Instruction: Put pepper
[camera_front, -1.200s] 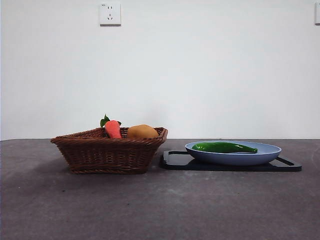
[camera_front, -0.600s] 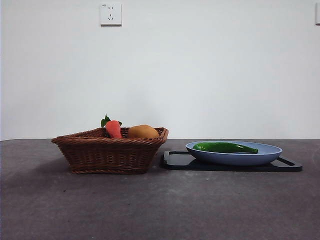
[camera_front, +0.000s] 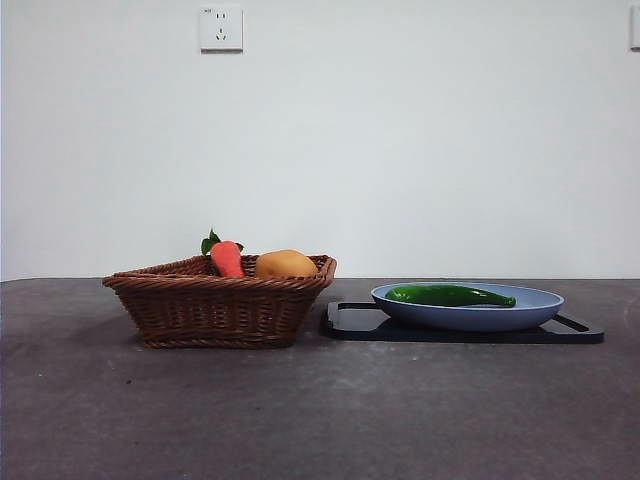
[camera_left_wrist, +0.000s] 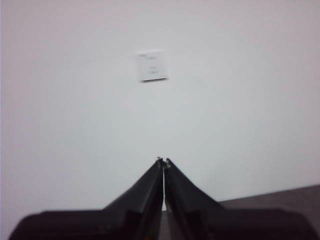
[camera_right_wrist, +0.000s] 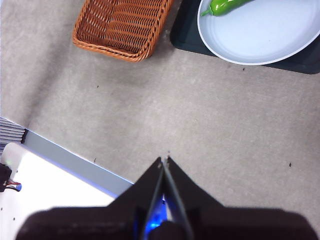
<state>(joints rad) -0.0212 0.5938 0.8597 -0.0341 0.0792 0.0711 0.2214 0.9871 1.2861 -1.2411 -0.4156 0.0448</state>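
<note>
On the grey table (camera_front: 320, 410), a wicker basket (camera_front: 220, 305) holding a carrot (camera_front: 226, 258) and a yellow-orange fruit (camera_front: 285, 264) sits left of a blue plate (camera_front: 466, 305) on a black tray (camera_front: 460, 330), the pepper (camera_front: 450, 295) lying in the plate, while the left gripper (camera_left_wrist: 163, 161) and right gripper (camera_right_wrist: 164, 160) hang closed and empty, well away.

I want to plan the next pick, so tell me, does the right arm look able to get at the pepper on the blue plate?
Probably yes. The pepper lies uncovered on the blue plate, apart from the basket, with nothing over it. The right hand, shut and held above bare table, has open space toward it.
</note>
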